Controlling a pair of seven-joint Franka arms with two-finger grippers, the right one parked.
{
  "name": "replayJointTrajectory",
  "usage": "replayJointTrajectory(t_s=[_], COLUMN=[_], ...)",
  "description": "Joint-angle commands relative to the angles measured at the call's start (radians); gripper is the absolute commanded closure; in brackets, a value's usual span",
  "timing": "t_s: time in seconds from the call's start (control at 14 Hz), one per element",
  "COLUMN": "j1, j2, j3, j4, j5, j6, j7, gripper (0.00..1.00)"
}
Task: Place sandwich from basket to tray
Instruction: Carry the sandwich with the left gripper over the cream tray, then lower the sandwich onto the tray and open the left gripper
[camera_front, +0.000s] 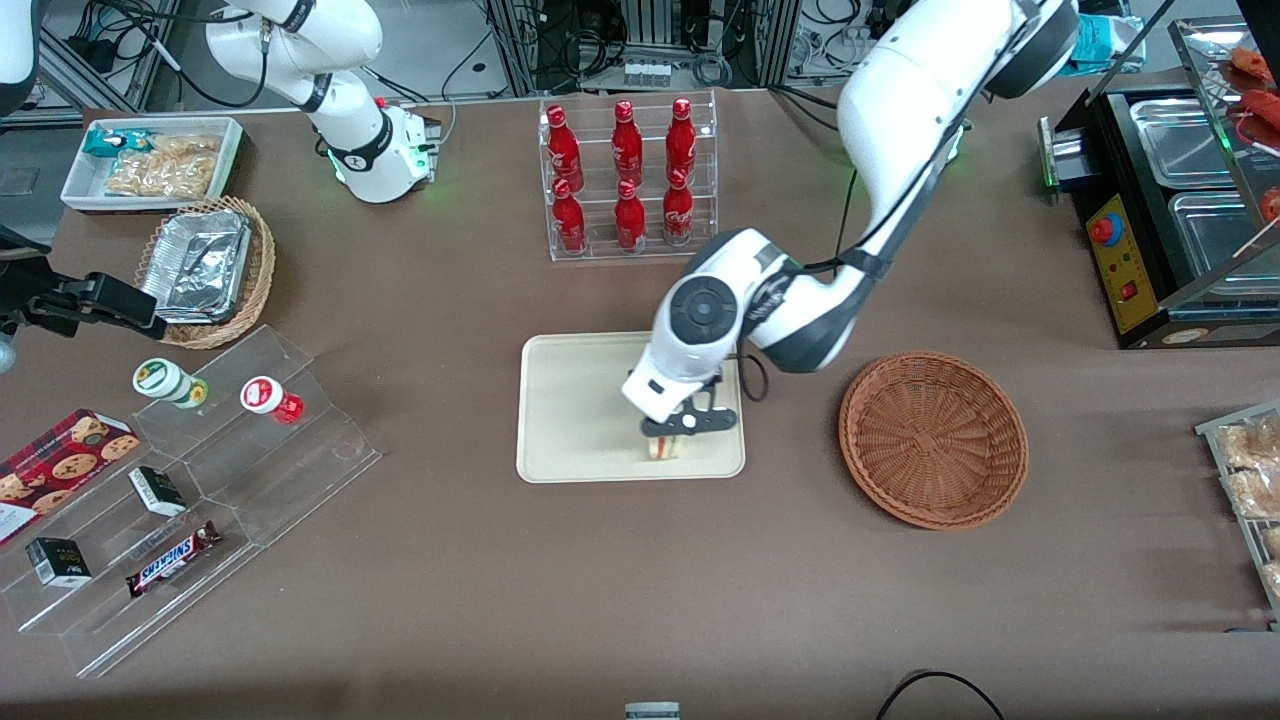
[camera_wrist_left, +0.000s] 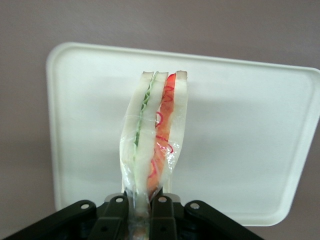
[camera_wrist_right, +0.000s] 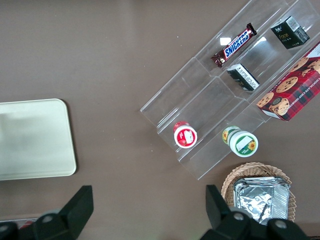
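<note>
Nearest the front camera, bare brown matte table, with a black cable loop at its edge. Toward the parked arm's end from the flat cream-beige rectangular plastic tray, a clear acrylic stepped stand carrying a Snickers bar, small dark boxes and two round lidded cups.

At the tray, close to its camera-side rim, the black two-finger gripper of the left arm, pinching the small triangular sandwich of white bread with red and green filling, wrapped in clear film. Fingers pressed against the wedge's narrow end in the left wrist view, the wedge standing on edge over the tray's surface; touching or hovering, cannot tell.

Beside the tray, toward the working arm's end, the round reddish-brown woven wicker basket, holding nothing.

Farther from the camera than the tray, a clear acrylic rack of red bottles, then metal framing and tangled cables past the table edge.
</note>
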Motion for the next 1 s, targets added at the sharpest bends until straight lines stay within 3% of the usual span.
replayJointTrajectory(t_s=[0.0,0.14,0.64,0.71,0.79,0.93], j1=[-0.070,-0.099,-0.104,-0.104,-0.104,-0.104], j2=[0.081,0.124,0.157,0.160,0.163,0.161], j3=[0.007,0.007,0.007,0.007,0.007,0.006], j4=[0.090,0.128,0.158,0.156,0.156,0.151], j5=[0.098,0.141,0.147,0.146,0.146,0.144], j6=[-0.004,-0.002,0.022,0.025,0.025,0.025], j7=[-0.131,-0.188,-0.196,-0.195,-0.193,-0.187], gripper=[0.89,0.89,0.86,0.75,0.56,0.00])
